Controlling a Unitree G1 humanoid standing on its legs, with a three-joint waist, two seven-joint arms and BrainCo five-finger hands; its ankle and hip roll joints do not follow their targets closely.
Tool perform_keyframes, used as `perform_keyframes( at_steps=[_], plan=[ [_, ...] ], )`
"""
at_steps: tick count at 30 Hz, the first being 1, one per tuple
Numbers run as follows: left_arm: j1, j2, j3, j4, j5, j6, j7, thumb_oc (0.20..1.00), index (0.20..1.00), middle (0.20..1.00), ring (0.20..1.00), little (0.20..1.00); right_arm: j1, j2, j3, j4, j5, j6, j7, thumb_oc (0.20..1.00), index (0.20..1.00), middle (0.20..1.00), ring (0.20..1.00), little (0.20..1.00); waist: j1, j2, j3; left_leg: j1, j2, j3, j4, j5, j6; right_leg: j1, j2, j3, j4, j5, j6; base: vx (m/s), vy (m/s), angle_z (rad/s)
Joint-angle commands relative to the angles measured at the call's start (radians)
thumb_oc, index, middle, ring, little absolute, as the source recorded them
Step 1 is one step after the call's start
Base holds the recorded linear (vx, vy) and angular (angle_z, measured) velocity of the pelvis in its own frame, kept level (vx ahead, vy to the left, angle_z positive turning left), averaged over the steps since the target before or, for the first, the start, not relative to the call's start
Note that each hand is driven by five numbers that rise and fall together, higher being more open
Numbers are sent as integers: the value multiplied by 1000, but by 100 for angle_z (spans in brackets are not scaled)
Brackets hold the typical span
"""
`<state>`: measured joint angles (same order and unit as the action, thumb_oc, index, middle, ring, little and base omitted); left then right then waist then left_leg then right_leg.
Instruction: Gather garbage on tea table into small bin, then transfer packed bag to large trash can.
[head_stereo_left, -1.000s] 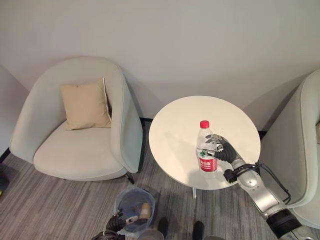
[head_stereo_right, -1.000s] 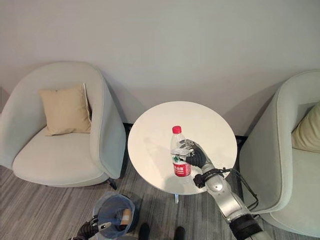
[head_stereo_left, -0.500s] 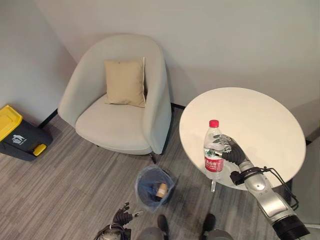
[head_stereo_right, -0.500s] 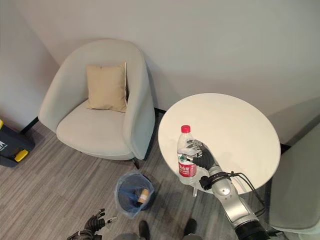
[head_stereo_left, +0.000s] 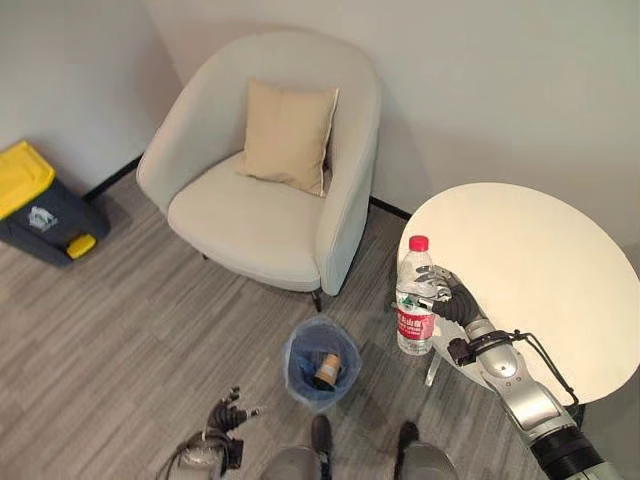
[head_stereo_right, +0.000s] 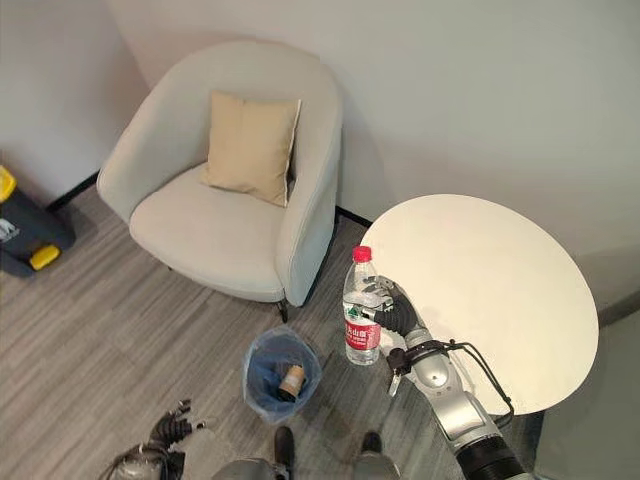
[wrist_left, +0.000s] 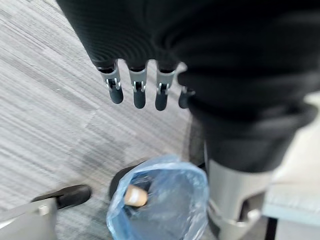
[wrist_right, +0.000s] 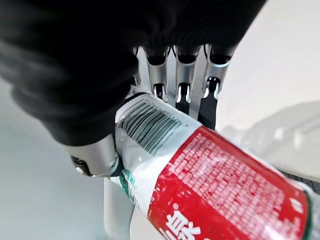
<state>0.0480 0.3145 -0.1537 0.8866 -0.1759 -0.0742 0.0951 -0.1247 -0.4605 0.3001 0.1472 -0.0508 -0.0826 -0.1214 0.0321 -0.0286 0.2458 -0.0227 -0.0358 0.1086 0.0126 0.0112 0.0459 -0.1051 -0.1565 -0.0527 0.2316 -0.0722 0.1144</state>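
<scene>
A clear water bottle (head_stereo_left: 413, 298) with a red cap and red label is upright in my right hand (head_stereo_left: 452, 300), whose fingers curl round its middle; the right wrist view shows the label (wrist_right: 225, 185) pressed against those fingers (wrist_right: 186, 82). The bottle hangs at the left rim of the round white tea table (head_stereo_left: 540, 270), partly over the floor. The small bin (head_stereo_left: 320, 362), lined with a blue bag, stands on the floor left of and below the bottle, with a brown item (wrist_left: 134, 195) inside. My left hand (head_stereo_right: 165, 432) hangs well above the floor, fingers (wrist_left: 139, 92) relaxed and holding nothing.
A pale armchair (head_stereo_left: 270, 190) with a tan cushion (head_stereo_left: 290, 135) stands behind the bin. The large trash can (head_stereo_left: 35, 205), dark with a yellow lid, sits at the far left by the wall. Grey carpet (head_stereo_left: 150, 340) lies between it and the bin.
The camera has swung left, bringing the yellow-lidded can into view. My right hand has carried the bottle from over the table's front to its left rim, nearer the bin.
</scene>
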Motion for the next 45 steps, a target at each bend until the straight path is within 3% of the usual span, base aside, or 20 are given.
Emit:
perform_keyframes(
  at_steps=[1,4,10,14,18,19,23,24,28,30,32,36,45],
  plan=[
    [-4,-3,12,-16,-3,-19,11,1000,1000,1000,1000,1000,-47,-7,-6,-51,-2,-51,-10,200,200,200,200,200,-17,22,-15,-18,-25,-84,77,-114,-16,-69,99,-26,-60,-4,-16,31,-25,43],
    [8,-3,20,-11,6,-21,5,1000,1000,1000,1000,1000,-32,-16,-2,-46,-8,-53,-2,200,200,200,200,200,-9,9,-5,-29,-54,-120,96,-117,-28,-27,87,-28,-117,6,-20,21,-51,64],
    [37,-10,29,8,7,-15,2,1000,1000,1000,1000,1000,-42,-27,21,-47,-13,-54,6,200,200,200,200,200,10,13,-10,-57,-42,-133,97,-107,-47,-4,84,-58,-172,17,-31,16,-79,30],
    [-3,-10,1,2,-18,-23,25,1000,1000,1000,1000,1000,-144,-29,81,-24,-2,-58,-8,200,200,200,200,200,25,24,73,-172,-39,-153,151,-88,-70,-86,78,-87,-139,14,-44,-198,-84,19],
    [-58,-4,-38,-24,-65,-33,53,1000,1000,1000,1000,1000,-263,-13,135,34,-4,-53,-50,200,200,200,200,200,46,36,134,-327,-35,-171,245,-74,-82,-233,57,-124,-28,-3,-64,-180,-63,29],
    [-72,1,-50,-53,-86,-41,65,1000,1000,1000,1000,1000,-313,-14,150,49,-24,-47,-79,200,200,200,200,200,61,48,161,-398,-37,-180,294,-76,-81,-309,44,-145,49,-28,-72,-148,-30,34],
    [-98,3,-70,-74,-106,-46,84,1000,1000,1000,1000,1000,-375,-8,160,76,-52,-41,-124,200,200,200,200,200,72,57,178,-516,-42,-193,356,-72,-80,-428,18,-168,144,-57,-80,-79,-24,46],
    [-117,8,-85,-104,-118,-52,94,1000,1000,1000,1000,1000,-417,-11,163,95,-68,-38,-157,200,200,200,200,200,77,66,191,-587,-43,-197,416,-101,-85,-507,7,-163,230,-99,-79,-57,-35,32],
    [-158,14,-107,-124,-127,-60,109,1000,1000,1000,1000,1000,-509,-15,169,146,-84,-29,-206,200,200,200,200,200,78,76,199,-726,-51,-190,499,-111,-84,-649,-17,-154,337,-129,-88,-62,22,33],
    [-205,30,-129,-146,-134,-68,124,1000,1000,1000,1000,1000,-636,-9,190,235,-98,-19,-255,200,200,200,200,200,89,82,202,-891,-59,-184,614,-132,-76,-814,-36,-130,472,-162,-100,-66,71,15],
    [-219,33,-138,-166,-144,-71,129,1000,1000,1000,1000,1000,-685,-4,198,276,-103,-13,-269,200,200,200,200,200,97,84,201,-958,-68,-185,659,-143,-68,-883,-45,-121,530,-181,-103,0,35,17],
    [-266,49,-177,-186,-169,-80,143,1000,1000,1000,1000,1000,-832,-2,216,409,-74,5,-310,200,200,200,200,200,113,84,201,-1095,-93,-192,741,-163,-53,-1009,-71,-100,617,-210,-106,36,21,23],
    [-311,55,-225,-197,-184,-84,157,1000,1000,1000,1000,1000,-943,22,264,617,-24,31,-329,200,200,200,200,200,133,86,195,-1189,-118,-195,790,-181,-39,-1094,-92,-79,662,-227,-112,38,17,10]
  ],
)
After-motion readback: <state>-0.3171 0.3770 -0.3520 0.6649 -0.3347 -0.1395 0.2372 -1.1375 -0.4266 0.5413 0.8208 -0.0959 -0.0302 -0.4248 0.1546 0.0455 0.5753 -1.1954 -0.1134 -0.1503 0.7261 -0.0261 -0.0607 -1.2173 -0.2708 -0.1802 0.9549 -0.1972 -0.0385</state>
